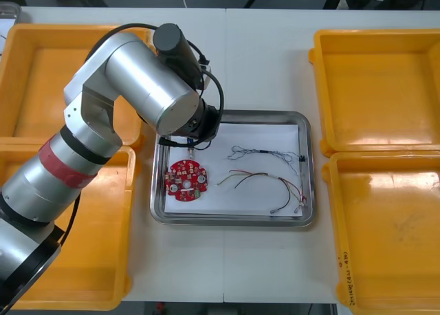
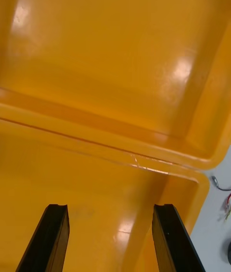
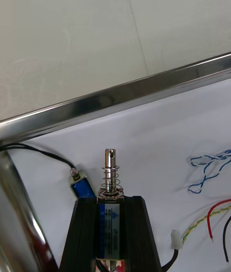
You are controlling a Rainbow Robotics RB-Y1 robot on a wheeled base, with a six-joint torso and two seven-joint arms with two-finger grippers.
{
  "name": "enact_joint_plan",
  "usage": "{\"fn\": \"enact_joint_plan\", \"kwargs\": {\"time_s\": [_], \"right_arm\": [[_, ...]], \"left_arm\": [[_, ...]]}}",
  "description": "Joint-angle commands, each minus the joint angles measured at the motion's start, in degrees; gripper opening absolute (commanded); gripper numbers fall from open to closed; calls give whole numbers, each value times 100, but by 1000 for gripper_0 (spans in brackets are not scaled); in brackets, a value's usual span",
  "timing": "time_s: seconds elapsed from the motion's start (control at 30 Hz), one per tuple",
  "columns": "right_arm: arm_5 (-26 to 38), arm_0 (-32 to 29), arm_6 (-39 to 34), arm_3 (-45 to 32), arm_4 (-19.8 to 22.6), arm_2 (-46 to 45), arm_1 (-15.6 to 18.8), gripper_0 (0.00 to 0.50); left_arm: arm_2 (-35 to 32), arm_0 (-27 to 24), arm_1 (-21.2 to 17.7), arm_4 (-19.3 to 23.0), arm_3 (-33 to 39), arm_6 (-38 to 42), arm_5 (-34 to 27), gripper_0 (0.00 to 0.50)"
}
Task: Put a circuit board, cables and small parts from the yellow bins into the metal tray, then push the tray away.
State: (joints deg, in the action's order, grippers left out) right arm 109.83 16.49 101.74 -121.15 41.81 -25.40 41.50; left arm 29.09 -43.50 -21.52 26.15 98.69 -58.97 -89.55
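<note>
- We are clamping a small metal part [image 3: 109, 175] in our left gripper [image 3: 110, 204] over the metal tray [image 1: 232, 219]'s upper-left corner in the front view, seemingly for release.
- That corner is keeping it clear of the red circuit board [image 1: 186, 180] and cables [image 1: 265, 177] lying mid-frame.
- Our right gripper [image 2: 110, 209] is hovering, fingers apart, over yellow bins [image 2: 115, 60].

Blocked: tray [image 1: 309, 164] far-left corner, by left end effector [image 3: 110, 202] clamping small metal part [image 3: 111, 175]; near-left by circuit board [image 1: 186, 180]; middle, right by cables [image 1: 265, 152]. Free: tabletop [image 1: 261, 60] beyond tray.
</note>
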Motion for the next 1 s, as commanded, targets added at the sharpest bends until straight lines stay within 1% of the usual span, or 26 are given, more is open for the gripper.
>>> {"fn": "enact_joint_plan", "kwargs": {"time_s": [0.03, 0.2, 0.3, 0.4, 0.6, 0.93, 1.0], "right_arm": [[17, -340, -233, -207, 81, -290, 218, 500], [17, -551, -277, -207, 116, -361, 122, 500], [17, -595, -295, -242, 116, -466, -45, 500], [17, -630, -321, -295, 73, -598, -265, 500], [17, -806, -356, -506, -59, -616, -371, 500], [17, -1034, -418, -761, -24, -616, -590, 500], [17, -1061, -479, -761, -24, -642, -687, 500]], "left_arm": [[308, -273, 148, -92, -157, 545, 360, 1], [457, -273, 157, -119, -289, 668, 500, 1], [492, -273, 148, -110, -324, 721, 527, 4], [589, -273, 148, -101, -430, 800, 685, 0], [650, -273, 157, -119, -544, 853, 808, 3], [729, -264, 148, -136, -544, 940, 834, 3], [729, -264, 148, -145, -544, 967, 843, 10]]}}
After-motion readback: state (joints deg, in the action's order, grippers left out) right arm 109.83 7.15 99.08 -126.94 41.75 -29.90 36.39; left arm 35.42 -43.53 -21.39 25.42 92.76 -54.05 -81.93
